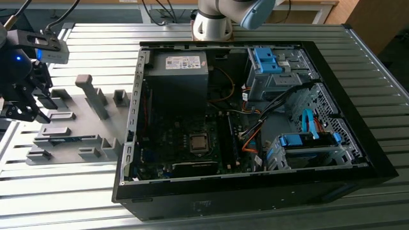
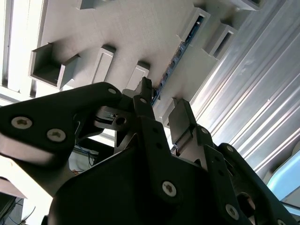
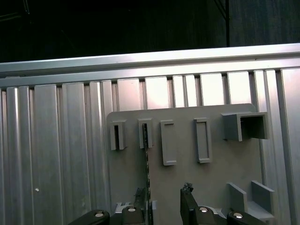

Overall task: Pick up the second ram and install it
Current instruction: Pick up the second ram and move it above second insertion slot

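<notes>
The second ram [image 3: 146, 161] is a thin blue board standing on edge in a slot of the grey holder plate [image 3: 220, 164]. In the second wrist view the ram [image 2: 180, 50] runs as a narrow blue strip toward the fingers. My gripper [image 3: 164, 192] hangs above the plate, open, with nothing between its fingers. The ram's edge passes close beside one finger [image 3: 140, 194]. In the exterior view the gripper [image 1: 24, 109] is over the plate's left end [image 1: 70, 103], and the ram [image 1: 66, 139] shows as a bluish sliver in the plate's front holder.
An open black computer case [image 1: 255, 191] lies at the exterior view's right, with motherboard [image 1: 191, 143], power supply [image 1: 177, 72] and blue drive latches [image 1: 268, 60]. Upright grey posts [image 1: 89, 93] stand on the plate. The slatted metal table [image 1: 64, 191] lies beneath, its edge past the plate.
</notes>
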Tool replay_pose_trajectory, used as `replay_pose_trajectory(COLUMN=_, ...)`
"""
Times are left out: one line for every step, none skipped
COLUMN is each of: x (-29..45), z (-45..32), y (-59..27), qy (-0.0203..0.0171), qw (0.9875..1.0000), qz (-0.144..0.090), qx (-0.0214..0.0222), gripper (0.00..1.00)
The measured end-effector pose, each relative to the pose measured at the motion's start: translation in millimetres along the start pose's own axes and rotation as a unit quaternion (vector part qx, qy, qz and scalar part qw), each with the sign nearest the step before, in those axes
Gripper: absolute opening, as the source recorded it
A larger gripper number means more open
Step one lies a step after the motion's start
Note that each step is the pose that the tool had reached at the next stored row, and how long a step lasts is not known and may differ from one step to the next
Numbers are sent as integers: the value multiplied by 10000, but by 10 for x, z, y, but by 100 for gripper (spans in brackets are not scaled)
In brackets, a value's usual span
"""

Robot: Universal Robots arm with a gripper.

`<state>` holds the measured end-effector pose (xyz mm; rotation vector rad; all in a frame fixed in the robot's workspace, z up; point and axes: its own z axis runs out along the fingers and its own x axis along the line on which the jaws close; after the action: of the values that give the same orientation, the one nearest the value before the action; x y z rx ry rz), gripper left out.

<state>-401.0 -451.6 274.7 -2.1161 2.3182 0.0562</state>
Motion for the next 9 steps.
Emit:
replay_pose_trajectory(x=0, z=0, y=0, qy=0, qw=10000, qz=0, qx=0, gripper=42)
replay_pose_trajectory(x=0, z=10, y=0, qy=0, qw=10000, qz=-5, qx=4, gripper=42)
replay_pose_trajectory(x=0, z=20, y=0, qy=-1, qw=10000, qz=-11, qx=9, gripper=42)
replay_pose_trajectory(x=0, z=20, y=-1, qy=-1, qw=10000, qz=-11, qx=9, gripper=42)
replay_pose_trajectory(x=0, z=21, y=-1, qy=-1, qw=10000, qz=-11, qx=9, gripper=42)
replay_pose_trajectory(x=1, z=21, y=0, qy=0, qw=10000, qz=-11, qx=9, gripper=42)
replay_pose_trajectory(x=0, z=27, y=-1, qy=-2, qw=10000, qz=-12, qx=10, gripper=42)
replay_pose_trajectory(x=1, z=33, y=-1, qy=-2, qw=10000, qz=-17, qx=11, gripper=42)
replay_pose_trajectory(x=2, z=38, y=1, qy=-1, qw=10000, qz=-24, qx=9, gripper=42)
